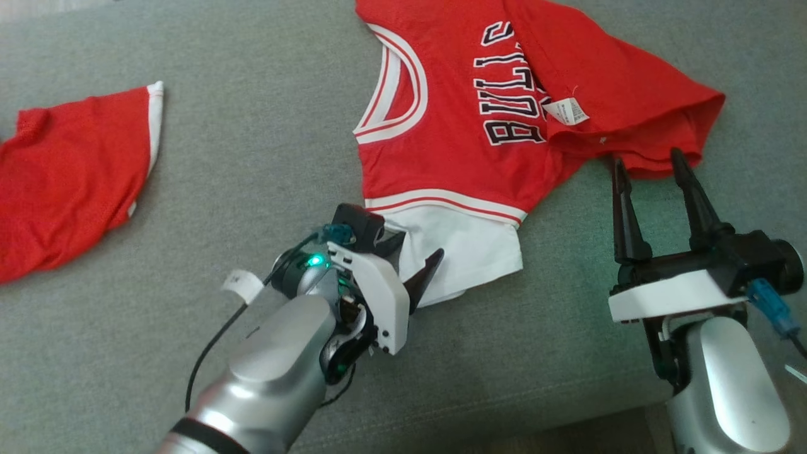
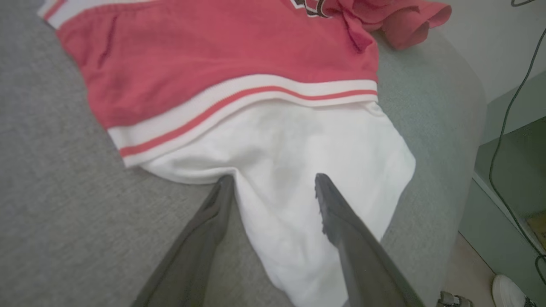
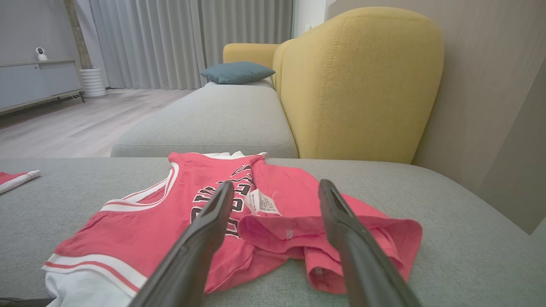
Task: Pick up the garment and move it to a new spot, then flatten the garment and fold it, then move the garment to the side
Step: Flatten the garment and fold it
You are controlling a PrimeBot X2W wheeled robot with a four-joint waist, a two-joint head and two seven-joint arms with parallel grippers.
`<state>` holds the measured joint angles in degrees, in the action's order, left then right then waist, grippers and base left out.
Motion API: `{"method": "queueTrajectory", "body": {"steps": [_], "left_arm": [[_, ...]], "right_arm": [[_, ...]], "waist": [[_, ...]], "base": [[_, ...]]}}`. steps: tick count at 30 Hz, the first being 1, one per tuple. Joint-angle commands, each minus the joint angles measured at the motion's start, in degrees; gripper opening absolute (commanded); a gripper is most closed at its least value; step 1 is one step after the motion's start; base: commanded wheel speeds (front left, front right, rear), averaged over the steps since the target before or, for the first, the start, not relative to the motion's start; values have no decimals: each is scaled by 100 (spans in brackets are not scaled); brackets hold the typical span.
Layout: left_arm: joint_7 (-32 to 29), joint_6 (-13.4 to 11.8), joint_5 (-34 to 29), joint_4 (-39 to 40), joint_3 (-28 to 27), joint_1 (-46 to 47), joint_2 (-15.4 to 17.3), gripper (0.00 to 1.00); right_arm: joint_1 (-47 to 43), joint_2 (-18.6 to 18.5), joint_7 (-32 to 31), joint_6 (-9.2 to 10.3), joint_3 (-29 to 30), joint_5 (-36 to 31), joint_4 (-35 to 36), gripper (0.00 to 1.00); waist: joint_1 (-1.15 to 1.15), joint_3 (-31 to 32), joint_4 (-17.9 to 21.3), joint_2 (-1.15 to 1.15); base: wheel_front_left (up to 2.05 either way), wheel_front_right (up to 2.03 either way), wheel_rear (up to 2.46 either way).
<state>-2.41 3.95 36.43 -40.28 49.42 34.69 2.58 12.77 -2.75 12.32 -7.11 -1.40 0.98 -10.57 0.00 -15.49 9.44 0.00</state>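
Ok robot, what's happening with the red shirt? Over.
Left gripper open over white cloth at jersey's near edge. Right gripper open near folded-over hem. Not flat yet. Nothing blocking.

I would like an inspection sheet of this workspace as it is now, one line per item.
Surface: grey couch seat.
Job's things: red jersey, lettering up, its hem end folded over, white label showing; white cloth at its near edge.
Clutter: second red garment apart at the left.
Grippers: left gripper open, fingers astride the white cloth's edge; right gripper open, short of the folded hem.
Cables: black cable along the left forearm.
Surroundings: yellow sofa back, blue cushion, grey curtains.
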Motion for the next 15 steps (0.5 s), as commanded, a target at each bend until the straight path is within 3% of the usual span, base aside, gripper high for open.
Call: {"method": "queueTrajectory", "body": {"steps": [1, 5, 6, 7, 8, 11, 15], "left_arm": [[-37, -60, 38, -5, -80, 145, 30, 100], [-49, -135, 118, -158, 88, 272, 30, 100], [-31, -119, 169, -172, 118, 280, 30, 89], [-15, -93, 207, -182, 161, 289, 30, 34], [7, -77, 237, -195, 201, 298, 30, 0], [142, -96, 264, -257, 298, 339, 30, 0], [579, -303, 227, -396, 254, 449, 30, 0]], "right_arm": [[157, -13, 87, -37, -141, 34, 199, 100], [161, -13, 118, -37, -124, 58, 186, 100], [156, -13, 125, -37, -115, 61, 181, 100], [151, -13, 131, -37, -106, 61, 174, 100], [146, -13, 137, -37, -95, 59, 166, 100], [141, -13, 149, -37, -52, 54, 126, 100], [154, -13, 157, -37, -30, 53, 87, 100]], "waist": [[0, -21, 24, 0], [0, -44, 55, 0], [0, -43, 55, 0], [0, -40, 51, 0], [0, -35, 43, 0], [0, 11, -12, 0], [0, 122, -120, 0]], "base": [[0, 0, 0], [0, 0, 0], [0, 0, 0], [0, 0, 0], [0, 0, 0], [0, 0, 0], [0, 0, 0]]}}
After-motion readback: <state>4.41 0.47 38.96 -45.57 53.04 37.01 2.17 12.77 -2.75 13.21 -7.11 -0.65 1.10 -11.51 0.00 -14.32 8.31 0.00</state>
